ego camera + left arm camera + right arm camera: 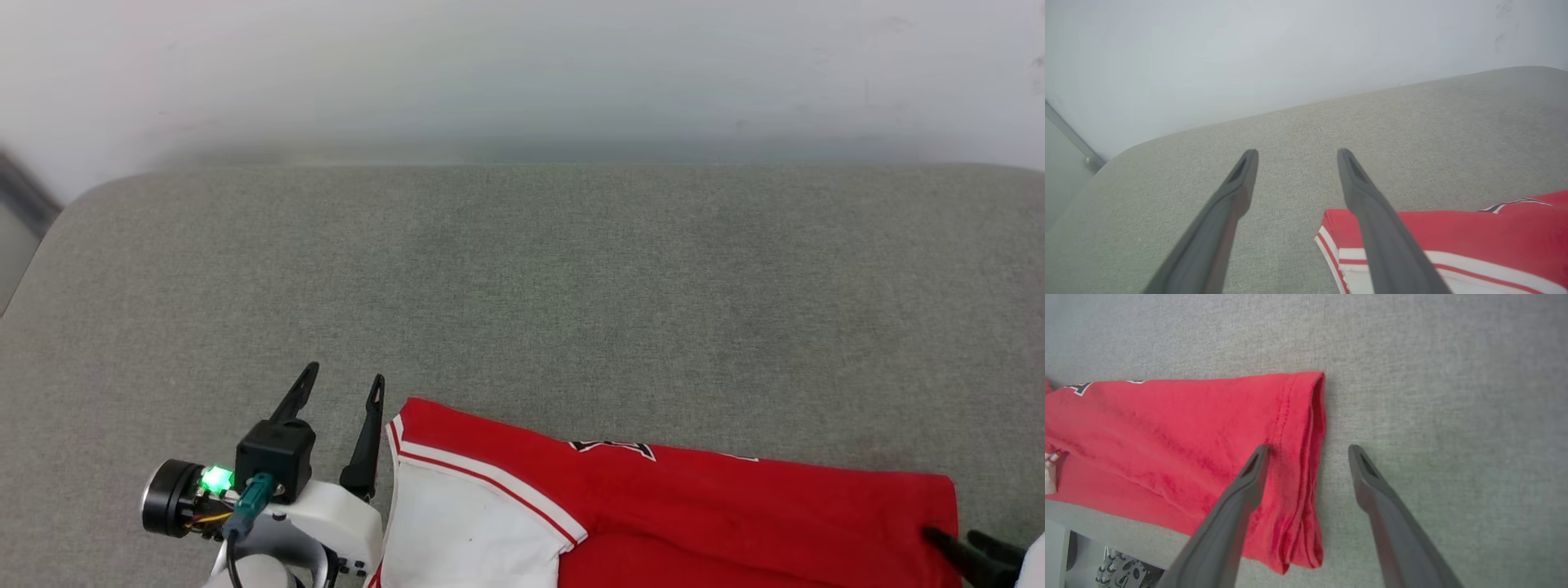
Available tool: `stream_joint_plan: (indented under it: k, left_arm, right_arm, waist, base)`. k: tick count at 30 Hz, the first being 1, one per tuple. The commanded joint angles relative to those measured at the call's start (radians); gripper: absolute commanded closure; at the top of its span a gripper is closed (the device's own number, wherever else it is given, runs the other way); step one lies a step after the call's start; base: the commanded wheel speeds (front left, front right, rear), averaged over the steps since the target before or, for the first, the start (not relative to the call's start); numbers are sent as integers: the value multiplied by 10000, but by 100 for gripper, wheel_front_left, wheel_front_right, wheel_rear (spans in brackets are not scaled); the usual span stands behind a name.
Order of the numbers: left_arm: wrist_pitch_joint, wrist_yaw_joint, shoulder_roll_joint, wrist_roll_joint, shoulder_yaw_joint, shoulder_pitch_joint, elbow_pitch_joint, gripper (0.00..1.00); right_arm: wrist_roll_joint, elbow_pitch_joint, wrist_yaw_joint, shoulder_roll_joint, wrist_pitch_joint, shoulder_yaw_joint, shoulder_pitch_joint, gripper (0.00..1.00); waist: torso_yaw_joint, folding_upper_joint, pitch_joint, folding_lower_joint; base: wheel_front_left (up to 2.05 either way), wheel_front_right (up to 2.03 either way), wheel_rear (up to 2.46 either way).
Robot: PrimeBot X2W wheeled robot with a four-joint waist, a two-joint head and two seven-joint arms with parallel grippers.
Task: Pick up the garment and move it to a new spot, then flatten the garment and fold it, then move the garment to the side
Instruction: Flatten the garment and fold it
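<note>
While the garment [735, 506] lies between them, left pincer [1297, 151] and right pincer [1308, 448] gape empty — one at each end.

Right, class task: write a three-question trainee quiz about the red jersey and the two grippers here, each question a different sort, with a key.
1. True or false: the right gripper is shut on the garment.
2. The garment lies on: A) a grey cushion, B) a wooden floor, C) a metal tray.
3. Short answer: which gripper is nearer the white sleeve?
Key: 1 false; 2 A; 3 the left gripper.
</note>
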Motion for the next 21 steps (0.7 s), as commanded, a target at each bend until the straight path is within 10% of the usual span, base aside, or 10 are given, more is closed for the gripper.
stream_joint_plan:
  k: [1, 15, 16, 17, 21]
  left_arm:
    - [-43, 68, -151, 291, 279, 195, -51, 0]
    - [-35, -565, -2504, 3653, 3774, 2030, -325, 0]
    - [-35, -668, -2656, 3878, 3918, 2121, -333, 0]
    - [-35, -740, -2807, 4039, 4067, 2220, -325, 0]
    - [-35, -1104, -3302, 4653, 4639, 2589, -317, 0]
  right_arm:
    - [127, 38, -4, 137, 120, 27, 151, 0]
    - [1155, -236, -1, 1221, 1335, 597, 21, 0]
    - [1060, -258, -1, 1222, 1347, 664, -33, 82]
    - [988, -260, -1, 1213, 1284, 691, -96, 100]
    - [867, -143, -2, 999, 1029, 595, -259, 100]
  waist:
    - [59, 0, 63, -1]
    - [353, 0, 254, -1]
    - [367, 0, 232, -1]
    - [376, 0, 210, -1]
    - [411, 0, 61, -1]
  base:
    - [0, 0, 0]
    - [0, 0, 0]
    - [0, 0, 0]
    - [0, 0, 0]
    - [0, 0, 0]
